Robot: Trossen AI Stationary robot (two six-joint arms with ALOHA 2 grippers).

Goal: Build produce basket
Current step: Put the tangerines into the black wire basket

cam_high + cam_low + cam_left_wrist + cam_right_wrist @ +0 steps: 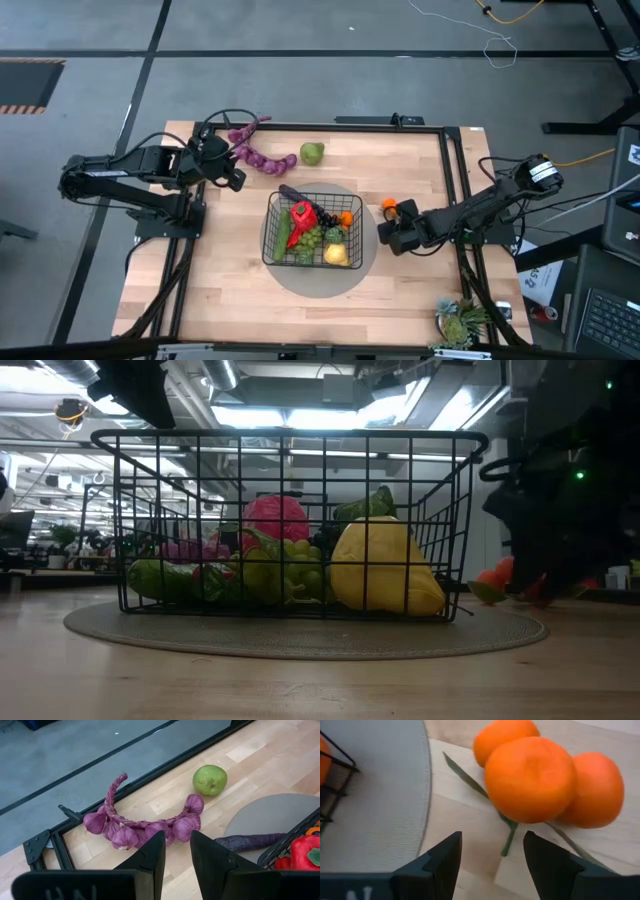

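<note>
The black wire basket (270, 228) stands on a round grey mat (365, 262) mid-table, holding a red pepper (302, 213), green grapes (300, 565), a yellow fruit (385, 565) and other produce. A purple string of bulbs (140, 827) and a green fruit (210, 779) lie on the wood at the far left. My left gripper (177, 855) hovers open above the table, just short of the string. A cluster of oranges (540, 775) with green leaves lies right of the mat. My right gripper (492, 855) is open, slanting down just before the oranges, touching nothing.
A dark purple long vegetable (250, 840) lies on the mat against the basket's far left side. A spiky green potted plant (460, 320) stands at the near right corner. A black frame rail (340, 125) runs along the table's far edge.
</note>
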